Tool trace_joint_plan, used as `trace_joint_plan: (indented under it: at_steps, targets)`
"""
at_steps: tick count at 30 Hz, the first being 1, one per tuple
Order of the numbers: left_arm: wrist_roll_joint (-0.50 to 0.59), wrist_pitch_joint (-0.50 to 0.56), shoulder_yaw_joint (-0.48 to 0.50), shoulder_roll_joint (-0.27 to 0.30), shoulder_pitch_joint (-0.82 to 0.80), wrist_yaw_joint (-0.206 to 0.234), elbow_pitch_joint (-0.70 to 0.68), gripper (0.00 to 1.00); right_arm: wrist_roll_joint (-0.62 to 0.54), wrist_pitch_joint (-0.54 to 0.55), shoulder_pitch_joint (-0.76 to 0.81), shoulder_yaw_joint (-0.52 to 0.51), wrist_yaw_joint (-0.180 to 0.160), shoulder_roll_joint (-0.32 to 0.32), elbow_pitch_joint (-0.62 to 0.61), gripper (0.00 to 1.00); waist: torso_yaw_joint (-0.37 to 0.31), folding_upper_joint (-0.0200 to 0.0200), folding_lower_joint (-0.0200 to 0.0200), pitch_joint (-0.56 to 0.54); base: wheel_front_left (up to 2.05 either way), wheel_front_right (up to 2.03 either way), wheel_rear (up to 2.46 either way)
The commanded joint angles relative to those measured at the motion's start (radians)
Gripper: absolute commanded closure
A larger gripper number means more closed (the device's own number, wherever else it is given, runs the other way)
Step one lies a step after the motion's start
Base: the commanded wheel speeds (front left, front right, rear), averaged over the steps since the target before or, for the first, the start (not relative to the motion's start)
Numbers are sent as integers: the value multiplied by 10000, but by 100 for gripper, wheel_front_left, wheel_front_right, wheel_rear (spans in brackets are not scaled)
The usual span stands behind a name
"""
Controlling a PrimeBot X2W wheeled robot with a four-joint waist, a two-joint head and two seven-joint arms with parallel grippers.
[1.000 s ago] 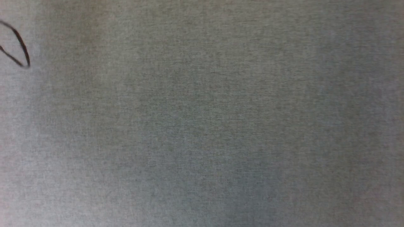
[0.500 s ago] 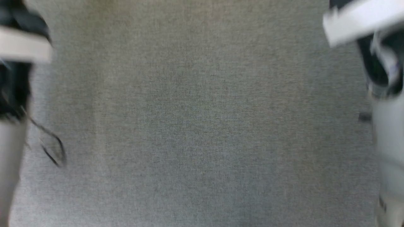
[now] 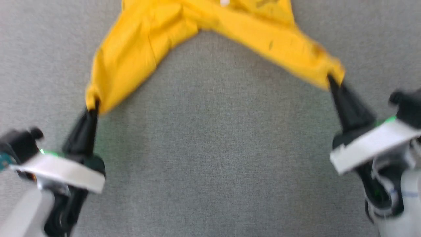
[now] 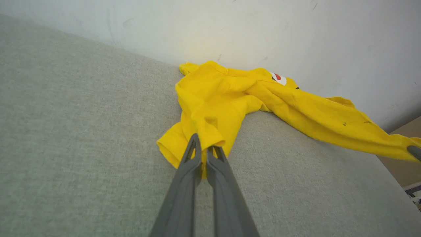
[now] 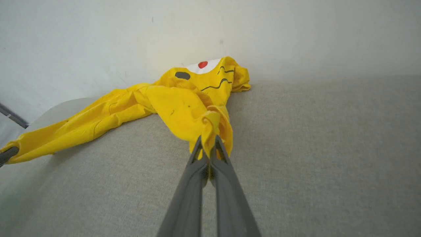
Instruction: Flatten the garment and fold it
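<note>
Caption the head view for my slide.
Left gripper and right gripper each pinch an end of the yellow T-shirt, spread in an arch over the grey surface.

The hands have moved: the garment [image 3: 131, 62] has come into sight, stretched between the left hand [image 3: 93, 107] and the right hand [image 3: 330, 80], each now pinched on one of its near corners.

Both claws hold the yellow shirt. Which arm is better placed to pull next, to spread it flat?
Probably the left. The left claw is shut on a folded, slack part of the garment, so it can pull outward; the side at the right claw is stretched narrow.
</note>
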Motion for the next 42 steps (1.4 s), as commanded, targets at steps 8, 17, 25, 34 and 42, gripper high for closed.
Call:
trace_joint_plan:
  at_steps: [8, 17, 25, 34, 42]
  targets:
    - [-927, 1178, -481, 568, 1983, 5, -157, 100, 1556, 1466, 2516, -277, -7, -672, -9, 100, 47, 0, 3, -1590, 0, 0, 0]
    - [-1614, 2920, -1451, 1023, 3756, 520, -314, 100, 2295, 3664, 4832, -1271, -7, -674, -93, 100, -9, 0, 3, -2585, 0, 0, 0]
    - [-2054, 3629, -1745, 1339, 4945, 1154, -645, 100, 2068, 5185, 6375, -2406, -7, -52, -189, 100, 79, 0, 3, -3049, 0, 0, 0]
    - [-2622, 4029, -1648, 1690, 5722, 1451, -1390, 100, 2030, 6624, 7261, -3288, -7, 565, -884, 100, 213, 0, 3, -3074, 0, 0, 0]
    - [-2041, 2858, -836, 1877, 5476, 1583, -2489, 100, 1723, 6132, 6845, -3384, -7, 727, -1658, 100, 338, 0, 3, -2890, 0, 0, 0]
